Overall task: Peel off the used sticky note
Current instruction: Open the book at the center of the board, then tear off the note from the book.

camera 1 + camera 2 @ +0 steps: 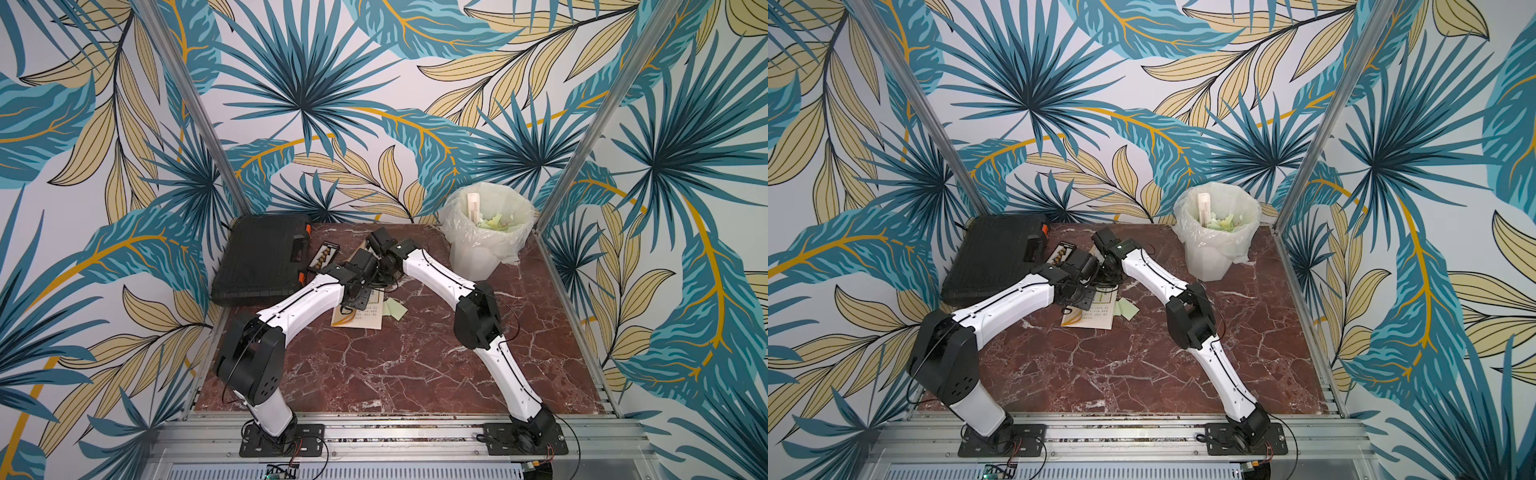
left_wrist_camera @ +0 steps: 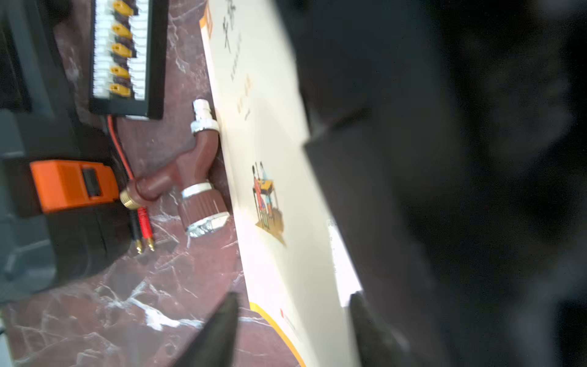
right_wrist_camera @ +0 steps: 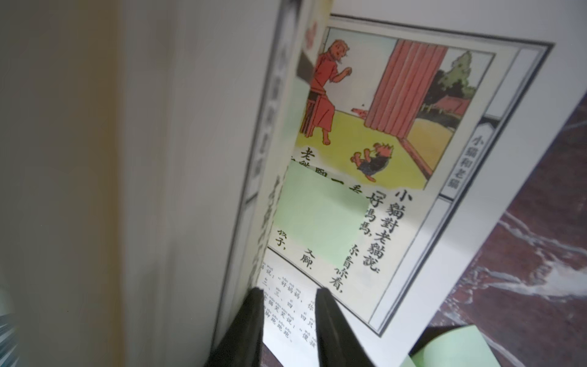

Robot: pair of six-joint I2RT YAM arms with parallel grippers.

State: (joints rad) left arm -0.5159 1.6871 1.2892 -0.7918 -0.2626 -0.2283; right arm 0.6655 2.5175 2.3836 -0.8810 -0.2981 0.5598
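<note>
1. Case (image 1: 262, 257): black, closed, at the far left of the table (image 1: 395, 374).
2. Board (image 1: 325, 254): strip of connectors, just beside the case.
3. Left gripper (image 2: 293, 297): jaws part-way apart, astride the tilted cover (image 2: 263, 178) of the book. The view is blurred, so I cannot tell whether they pinch it.
4. Book (image 1: 359, 320): mid-table, open, mostly under both wrists.
5. Note (image 3: 317, 216): pale green, stuck flat on the open picture page (image 3: 397, 133), over its columns of text. Hidden in both top views.
   - Handling, as judged: very light, thin and limp. It probably has a weak glue strip along one edge. It creases or tears easily, and the page beneath is just as thin.
   - Hold, as judged: pinch a free corner, probably the one nearest the right fingers. Pull low and slowly along the page so the sheet does not lift with it.
6. Right gripper (image 3: 289, 290): jaws narrow with nothing between them, over the lower text just short of the note.
7. Loose notes (image 1: 395, 309): green, on the table just right of the book.
8. Bin (image 1: 486, 232): lined, at the back right, with green scraps inside.
</note>
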